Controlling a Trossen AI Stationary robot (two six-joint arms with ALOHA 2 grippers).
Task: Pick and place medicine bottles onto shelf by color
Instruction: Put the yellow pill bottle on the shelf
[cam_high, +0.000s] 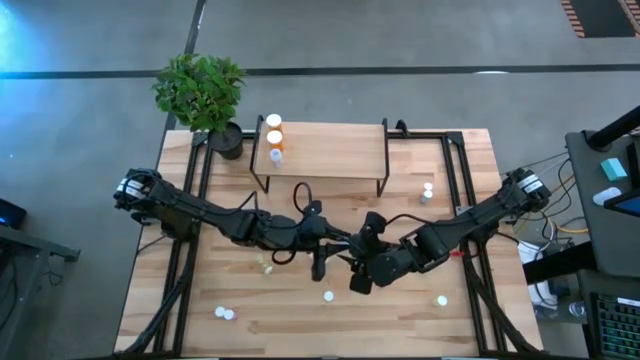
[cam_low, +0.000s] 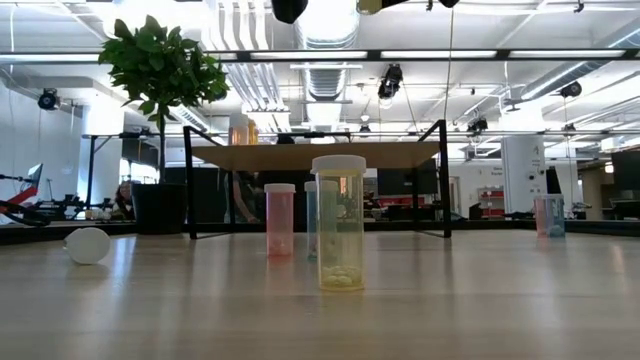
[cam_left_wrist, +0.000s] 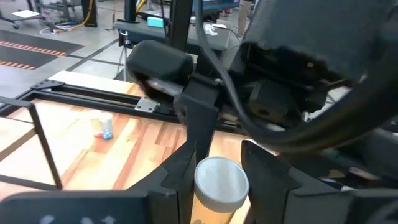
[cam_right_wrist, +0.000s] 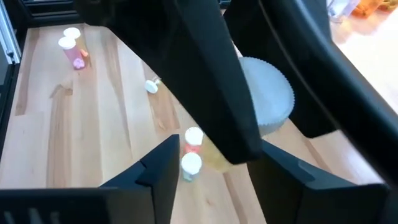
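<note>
In front of the low light-wood shelf (cam_high: 330, 150) on black wire legs, the left gripper (cam_high: 320, 265) sits clamped on a small yellow-orange, white-capped medicine bottle (cam_left_wrist: 217, 183), cap towards its wrist, while the right gripper (cam_high: 358, 278) just beside it stands jaws apart

No text, label, brand, number or sign can be read in any view. The medicine bottles (cam_low: 340, 225) show no legible print, and the shelf (cam_high: 322, 148) and table (cam_high: 250, 330) carry no markings.
</note>
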